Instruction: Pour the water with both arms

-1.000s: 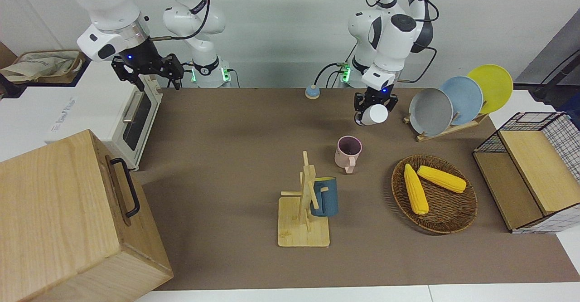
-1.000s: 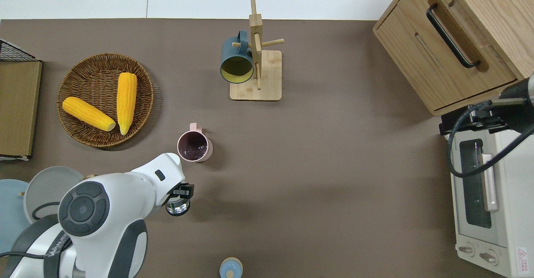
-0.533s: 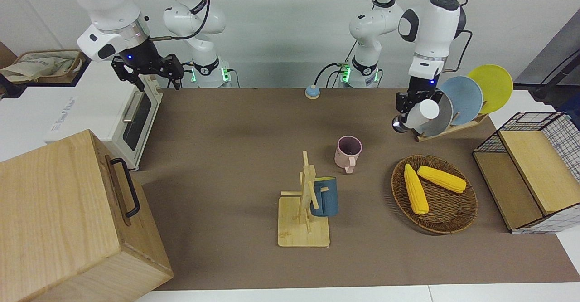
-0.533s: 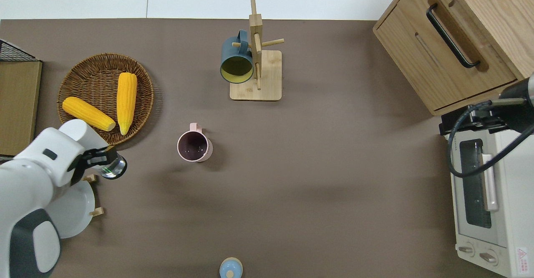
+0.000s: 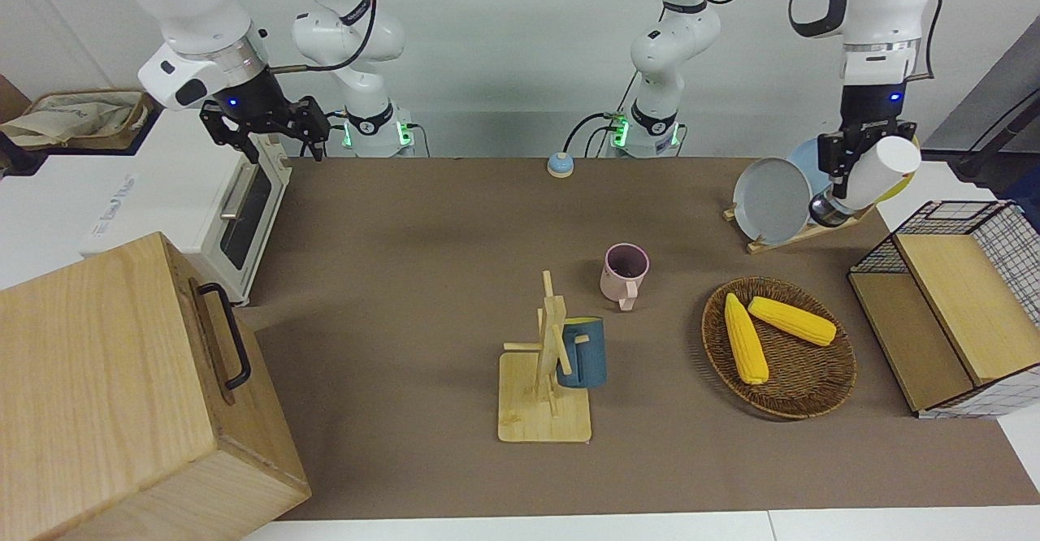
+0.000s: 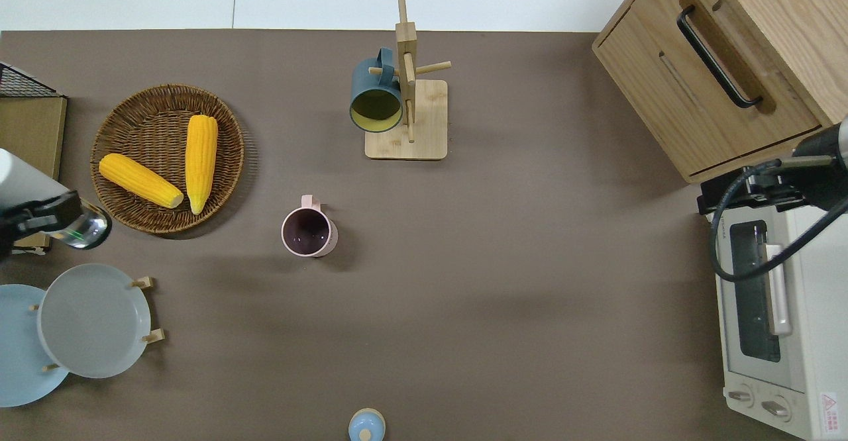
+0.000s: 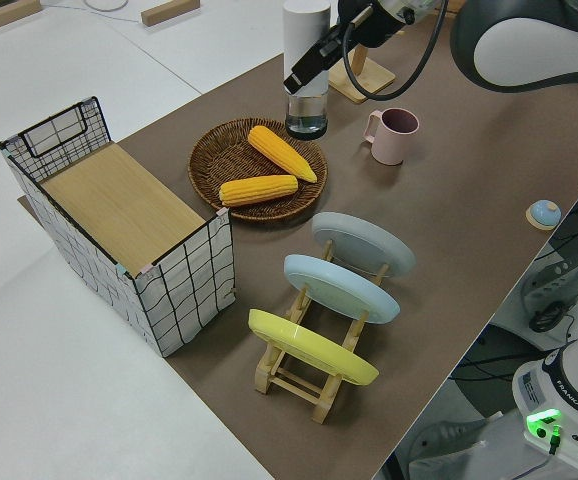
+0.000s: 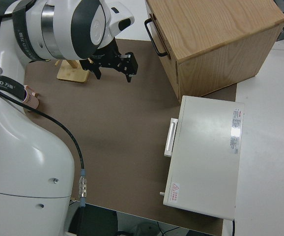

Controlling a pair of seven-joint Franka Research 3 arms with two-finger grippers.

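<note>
The left gripper [image 5: 845, 169] clamps a white bottle [image 5: 873, 169], seemingly tilted, glass end low, beside the basket [image 6: 225, 183]; overhead crops it. The right gripper [image 5: 264, 123], fingers apart, is parked.

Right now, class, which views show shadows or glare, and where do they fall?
Front view: the mug stand and the pink mug throw only faint, soft shadows on the brown table. Overhead view: the bottle has a bright glint on its clear end. Right side view: a glare patch on the toaster oven.
</note>
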